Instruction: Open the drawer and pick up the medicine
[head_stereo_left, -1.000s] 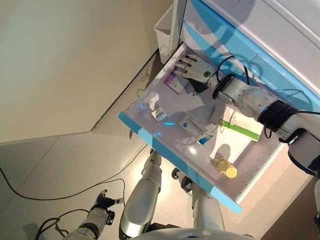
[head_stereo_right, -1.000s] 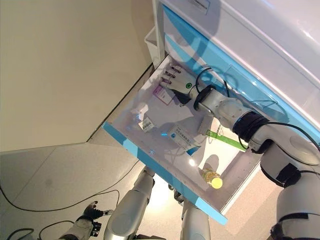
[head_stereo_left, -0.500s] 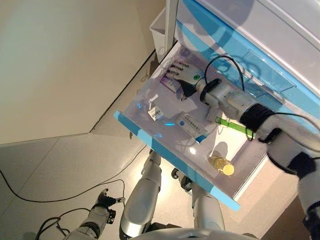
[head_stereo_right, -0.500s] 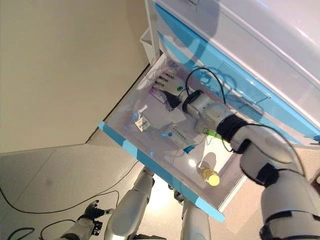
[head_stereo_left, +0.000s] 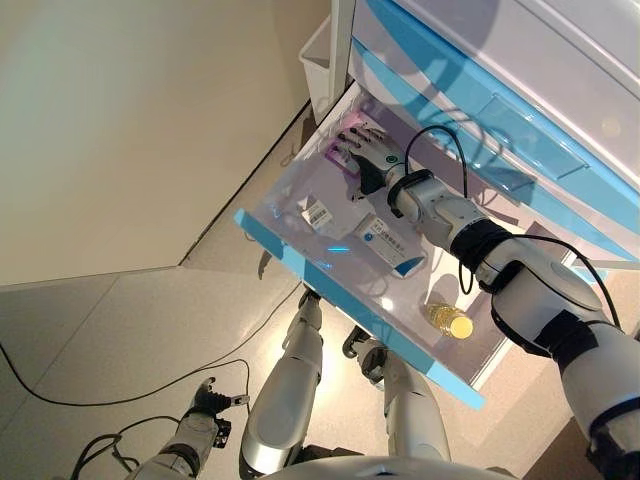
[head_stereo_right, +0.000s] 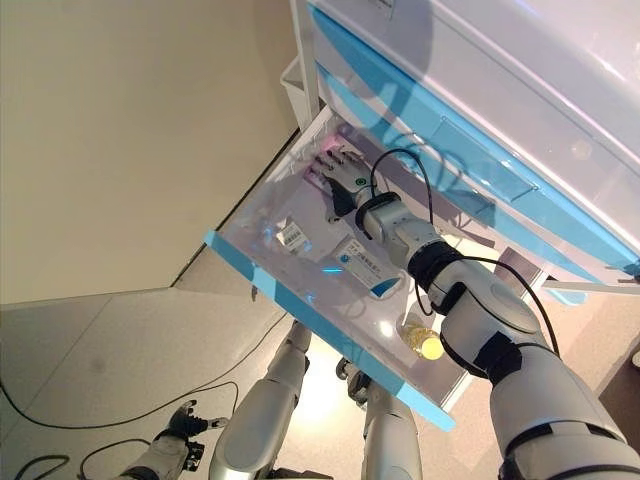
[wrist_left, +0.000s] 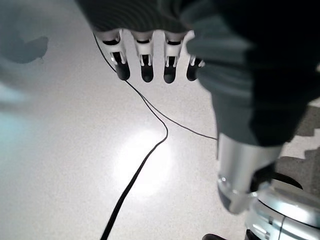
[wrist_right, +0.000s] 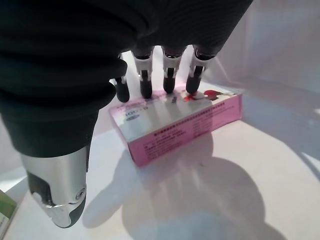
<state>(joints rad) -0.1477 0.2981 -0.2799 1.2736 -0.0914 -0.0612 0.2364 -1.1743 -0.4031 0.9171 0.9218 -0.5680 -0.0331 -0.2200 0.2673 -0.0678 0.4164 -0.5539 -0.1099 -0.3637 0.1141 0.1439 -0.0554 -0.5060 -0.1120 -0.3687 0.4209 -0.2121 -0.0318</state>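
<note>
The left hand (head_stereo_left: 208, 402) hangs low by the floor (head_stereo_left: 90, 340), well below the open drawer (head_stereo_left: 330, 275), its fingers (wrist_left: 145, 67) loosely extended and holding nothing. Nearest the drawer's blue front edge stands a yellow-capped bottle (head_stereo_left: 449, 321), with a white-and-blue box (head_stereo_left: 391, 243) and a small white box (head_stereo_left: 317, 214) further along the drawer floor. Deepest in the drawer, at its back corner, lies the pink-and-white medicine box (wrist_right: 180, 122). The right hand (head_stereo_left: 364, 157) reaches over this box, its fingers (wrist_right: 167, 75) straight and spread, their dark tips resting on the top face; nothing is gripped.
</note>
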